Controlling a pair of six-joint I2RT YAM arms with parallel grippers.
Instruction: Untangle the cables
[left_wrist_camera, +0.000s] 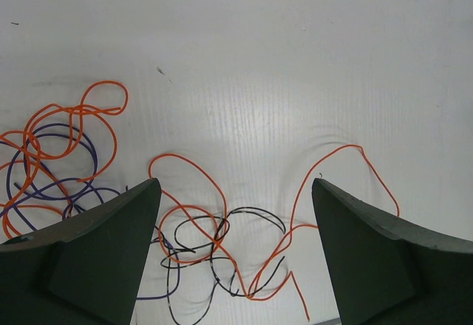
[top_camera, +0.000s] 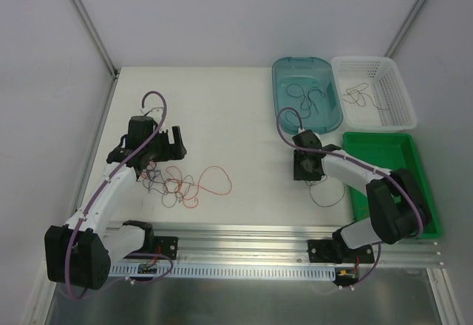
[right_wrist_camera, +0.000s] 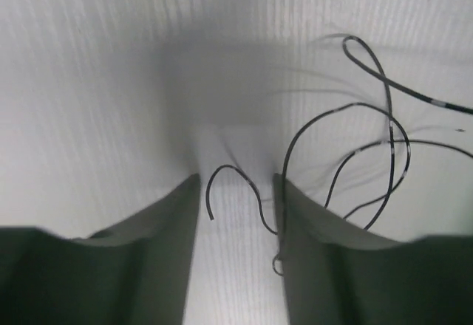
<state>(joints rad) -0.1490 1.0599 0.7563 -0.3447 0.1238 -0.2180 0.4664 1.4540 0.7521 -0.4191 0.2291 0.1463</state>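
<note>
A tangle of thin orange, black and purple cables (top_camera: 185,185) lies on the white table at the left. My left gripper (top_camera: 161,151) hovers over it, open. In the left wrist view the gripper (left_wrist_camera: 230,192) frames an orange cable (left_wrist_camera: 185,164), black loops (left_wrist_camera: 259,210) and purple loops (left_wrist_camera: 52,129), touching none. A lone black cable (top_camera: 325,192) lies at the right. My right gripper (top_camera: 307,168) is low over it. In the right wrist view the jaws of the gripper (right_wrist_camera: 236,181) stand apart around the hooked end of the black cable (right_wrist_camera: 229,168), whose loops (right_wrist_camera: 390,129) spread to the right.
A translucent blue tray (top_camera: 284,70) with a few cables sits at the back right. Beside it stands a white basket (top_camera: 399,96) holding another cable. A green tray (top_camera: 414,155) lies along the right edge. A metal rail (top_camera: 244,236) runs along the near edge.
</note>
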